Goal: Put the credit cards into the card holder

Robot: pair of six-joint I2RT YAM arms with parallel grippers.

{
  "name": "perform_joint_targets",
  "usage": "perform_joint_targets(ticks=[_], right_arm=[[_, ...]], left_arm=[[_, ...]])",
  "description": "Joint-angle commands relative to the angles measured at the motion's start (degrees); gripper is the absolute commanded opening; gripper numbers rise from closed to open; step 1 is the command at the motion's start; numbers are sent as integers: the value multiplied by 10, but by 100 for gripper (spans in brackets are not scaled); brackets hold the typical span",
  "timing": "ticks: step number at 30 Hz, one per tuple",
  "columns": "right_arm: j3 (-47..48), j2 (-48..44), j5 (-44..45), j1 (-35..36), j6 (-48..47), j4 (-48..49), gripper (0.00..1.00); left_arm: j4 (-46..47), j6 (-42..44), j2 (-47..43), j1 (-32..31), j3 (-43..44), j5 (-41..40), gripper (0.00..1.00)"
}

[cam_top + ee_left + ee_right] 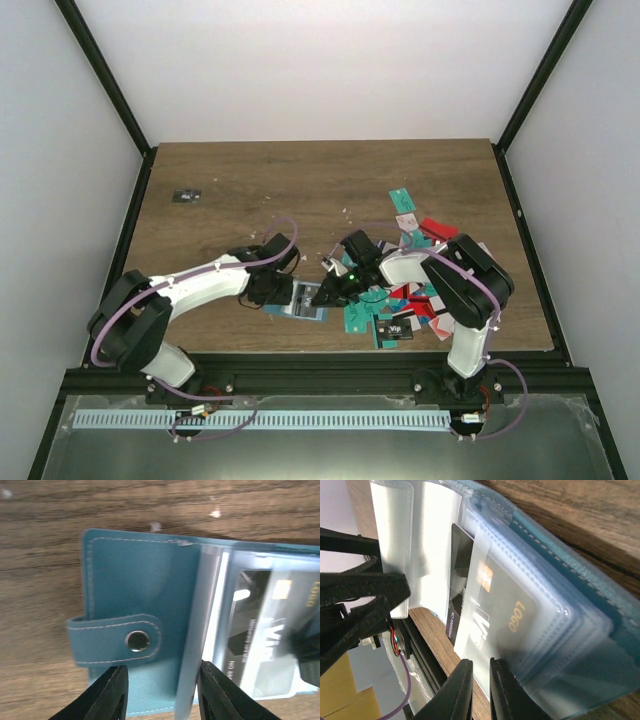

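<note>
Right gripper (481, 667) up close has its jaws pinched nearly together, looks like over a clear sleeve of the card holder (135, 575) that has a black card partway in. So roughly one card going in, with a whole heap of credit cards (430, 230) left at 4 o'clock on the table (300, 180). Holder's a teal snap-strap wallet lying open around 6 o'clock, and the left gripper (161, 666) has its jaws spread astride the cover edge.

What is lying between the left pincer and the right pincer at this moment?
The open card holder lies between the left pincer and the right pincer, a dark card in its clear sleeves; the top view shows this.
</note>
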Motion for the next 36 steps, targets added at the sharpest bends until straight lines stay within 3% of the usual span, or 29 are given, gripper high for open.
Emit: perform_joint_targets(ticks=[1, 10, 18, 21, 30, 36], right_arm=[[-13, 23, 108, 3, -1, -72, 14], [30, -37, 90, 3, -22, -119, 16], [60, -92, 107, 1, -24, -157, 20], [49, -103, 115, -6, -9, -156, 20], [31, -96, 81, -12, 35, -111, 23], [43, -79, 82, -26, 47, -102, 29]], left_arm=[[-55, 10, -14, -1, 28, -74, 39], [-89, 9, -84, -13, 63, -74, 29], [7, 39, -93, -58, 75, 88, 24], [9, 41, -53, -77, 85, 78, 21], [-57, 24, 25, -83, 97, -62, 6], [-13, 47, 33, -82, 58, -21, 5]])
